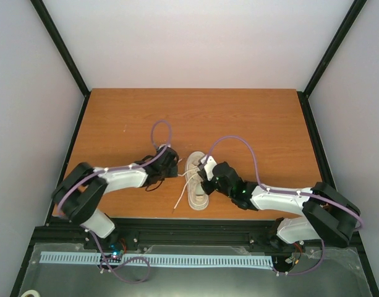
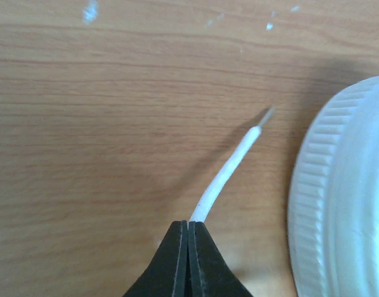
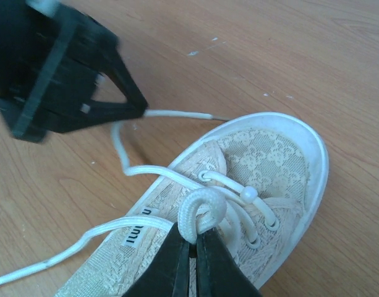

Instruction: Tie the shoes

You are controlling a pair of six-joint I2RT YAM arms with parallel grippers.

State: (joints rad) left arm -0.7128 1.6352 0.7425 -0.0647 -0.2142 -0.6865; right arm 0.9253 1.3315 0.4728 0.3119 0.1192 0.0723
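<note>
**One loop pinched, no bow yet**

The shoe [image 1: 197, 195] lies on the desk [image 1: 251, 117] between the two arms, close to the near edge, with its laces undone.

The right claw [image 3: 192, 244] is fully closed on a folded loop [image 3: 204, 207] of lace, held up over the tongue. The left claw [image 2: 189, 228] is also closed tight. It pinches a free lace end [image 2: 229, 167] a little back from the tip, just beside the sole. Another strand [image 3: 53, 261] trails loose across the desk, away from the shoe.

I judge the task to be in its early-to-middle part. One bow loop is formed and held, and the working end is in hand. No finished knot or bow shows anywhere on the shoe. Whether a first crossing already sits under the loop is hidden by the right claw's fingers.

What seems left is to wrap the free end around the loop, push it through as a second loop, and pull both snug.
</note>
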